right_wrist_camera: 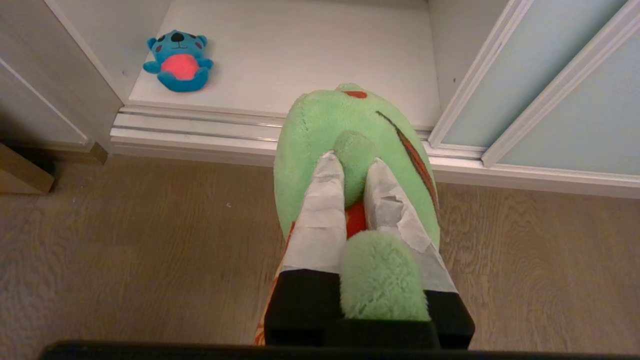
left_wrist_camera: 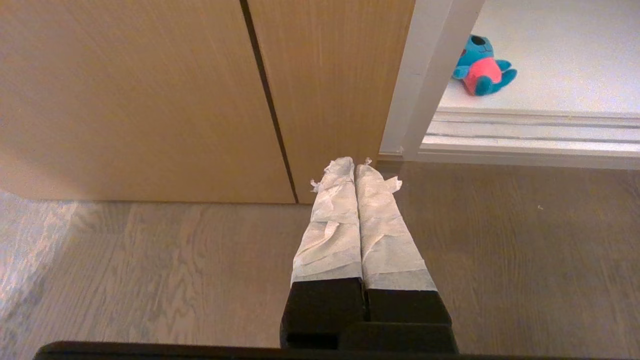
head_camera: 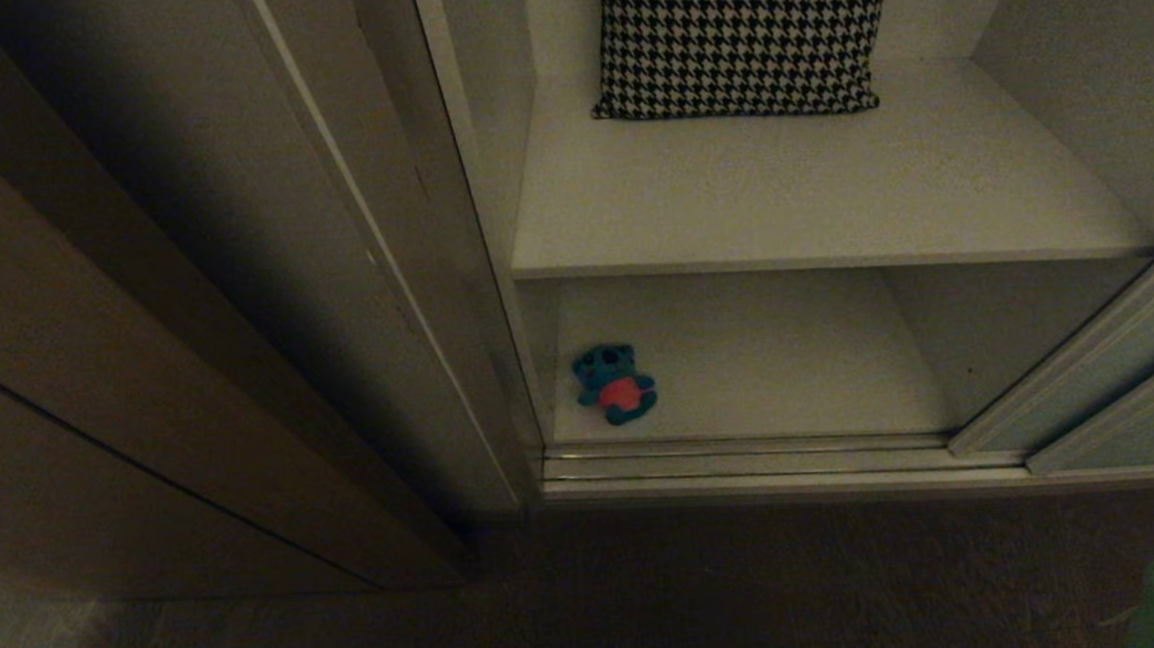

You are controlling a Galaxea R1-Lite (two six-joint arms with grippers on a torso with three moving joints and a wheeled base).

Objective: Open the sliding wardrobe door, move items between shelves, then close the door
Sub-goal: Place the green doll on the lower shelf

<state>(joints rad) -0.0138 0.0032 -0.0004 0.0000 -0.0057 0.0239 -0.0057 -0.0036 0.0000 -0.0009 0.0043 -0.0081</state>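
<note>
Fuzzy green frog [right_wrist_camera: 320, 135] pinched in right tool [right_wrist_camera: 350, 172]; left tool [left_wrist_camera: 356, 167] clenched, paper-wrapped, over woodgrain floor [left_wrist_camera: 150, 270].

We've got the pale sliding door [head_camera: 1090, 363] pushed open; teal bear [head_camera: 614, 386] lies face-up on the bottom shelf [head_camera: 770, 372], green frog [right_wrist_camera: 350, 150] hangs pinched above the floor outside that shelf.

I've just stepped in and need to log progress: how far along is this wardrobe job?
Done: sliding wardrobe door open. In hand: right gripper shut on the green frog, above the floor. Left gripper shut, empty. Left: shelving the frog, maybe moving the teal bear off the bottom shelf, closing up.
</note>
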